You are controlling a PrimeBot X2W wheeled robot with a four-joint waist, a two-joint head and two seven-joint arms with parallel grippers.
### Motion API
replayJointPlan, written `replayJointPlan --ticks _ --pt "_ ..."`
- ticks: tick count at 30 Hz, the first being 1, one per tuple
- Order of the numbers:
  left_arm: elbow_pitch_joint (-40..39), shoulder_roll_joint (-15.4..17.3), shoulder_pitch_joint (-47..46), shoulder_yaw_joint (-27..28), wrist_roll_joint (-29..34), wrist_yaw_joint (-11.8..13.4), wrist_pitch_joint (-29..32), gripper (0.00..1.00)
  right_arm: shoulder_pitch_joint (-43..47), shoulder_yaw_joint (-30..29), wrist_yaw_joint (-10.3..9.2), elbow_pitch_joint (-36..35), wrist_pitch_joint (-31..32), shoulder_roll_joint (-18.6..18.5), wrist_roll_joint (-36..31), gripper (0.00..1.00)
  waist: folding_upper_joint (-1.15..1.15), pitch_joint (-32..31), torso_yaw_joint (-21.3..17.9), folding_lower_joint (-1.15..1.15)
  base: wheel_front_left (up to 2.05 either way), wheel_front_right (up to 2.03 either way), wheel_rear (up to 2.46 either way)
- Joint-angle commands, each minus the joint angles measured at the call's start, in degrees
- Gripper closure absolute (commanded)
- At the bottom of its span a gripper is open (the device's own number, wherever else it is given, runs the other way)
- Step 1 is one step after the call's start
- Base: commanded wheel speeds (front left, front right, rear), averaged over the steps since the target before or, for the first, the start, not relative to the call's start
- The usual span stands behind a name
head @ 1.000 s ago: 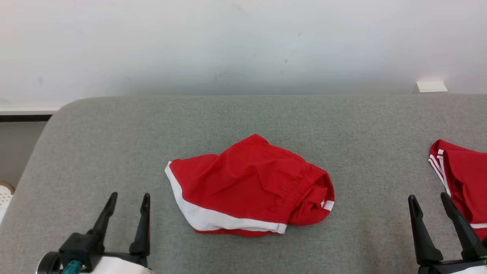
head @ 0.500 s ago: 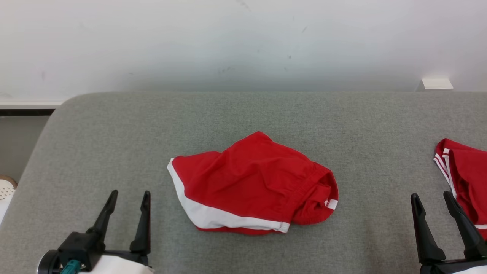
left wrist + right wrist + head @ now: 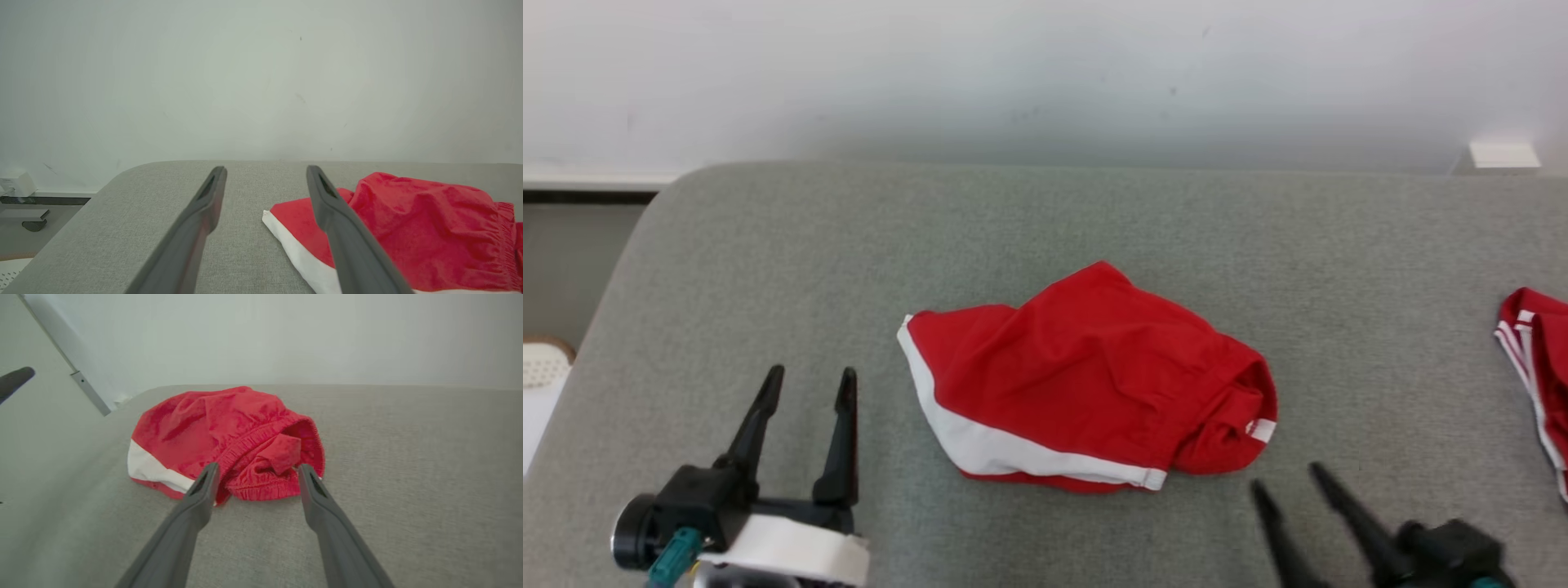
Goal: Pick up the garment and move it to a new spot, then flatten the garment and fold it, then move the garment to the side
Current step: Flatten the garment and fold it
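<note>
Your red garment (image 3: 1086,384) lies crumpled mid-surface (image 3: 1013,229), with its white trim (image 3: 980,451) toward you. The left tool (image 3: 812,373) hovers spread wide and empty beside the garment's left edge. The right tool (image 3: 1287,477), blurred, also gapes empty, seemingly just short of the elastic waistband (image 3: 257,437). Another red piece (image 3: 1539,359) sits at the far right.

Head camera looked forward and down from above onto the grey surface (image 3: 1045,229), with the wall (image 3: 1013,73) across the top. Left wrist camera sat low and near the surface, facing the wall along the left gripper (image 3: 266,169); the red shorts (image 3: 408,228) fell at its right. Right wrist camera, low and close, looked along the right gripper (image 3: 258,466) at the shorts' waistband. All three views shared shorts, surface and wall.
</note>
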Motion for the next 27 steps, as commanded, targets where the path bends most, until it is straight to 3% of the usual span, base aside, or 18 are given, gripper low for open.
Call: replayJointPlan --ticks 1,6,14,15,16,17,27 --pt "-0.4 -0.2 -1.0 -0.2 1.0 0.0 -0.5 0.0 -1.1 1.2 -0.15 1.0 -0.2 -0.6 1.2 0.0 0.0 1.5 1.3 0.0 0.0 0.0 0.0" --pt "-0.3 -1.3 -4.2 -1.2 1.4 -0.5 -1.0 0.0 -5.6 8.6 -0.15 8.4 -2.0 -2.2 4.1 0.0 0.0 4.7 3.9 0.0 0.0 0.0 0.0" --pt "1.5 -2.6 -7.5 -1.6 1.3 -1.4 -2.0 0.0 -14.9 14.3 -0.15 19.8 -5.9 -3.4 7.7 0.0 0.0 7.7 6.3 0.0 0.0 0.0 0.0" --pt "1.7 -2.7 -7.7 -1.6 1.3 -1.4 -2.0 0.0 -15.7 14.9 -0.15 20.9 -6.2 -3.6 8.0 0.51 0.0 7.8 6.4 0.0 0.0 0.0 0.0" --pt "1.9 -2.8 -7.8 -1.5 1.4 -1.5 -2.1 0.0 -16.4 15.3 -0.15 21.6 -6.8 -3.7 8.5 0.58 0.0 7.9 6.4 0.0 0.0 0.0 0.0" --pt "2.1 -2.9 -8.0 -1.4 1.5 -1.5 -2.1 0.0 -16.9 15.5 -0.15 22.2 -7.2 -3.8 8.9 1.0 0.0 8.0 6.4 0.0 0.0 0.0 0.0" --pt "2.5 -2.7 -7.2 0.1 1.9 -0.9 -2.4 0.0 -16.1 13.2 -0.15 18.6 -7.8 -7.7 10.0 1.0 0.0 7.9 3.7 0.0 0.0 0.0 0.0"
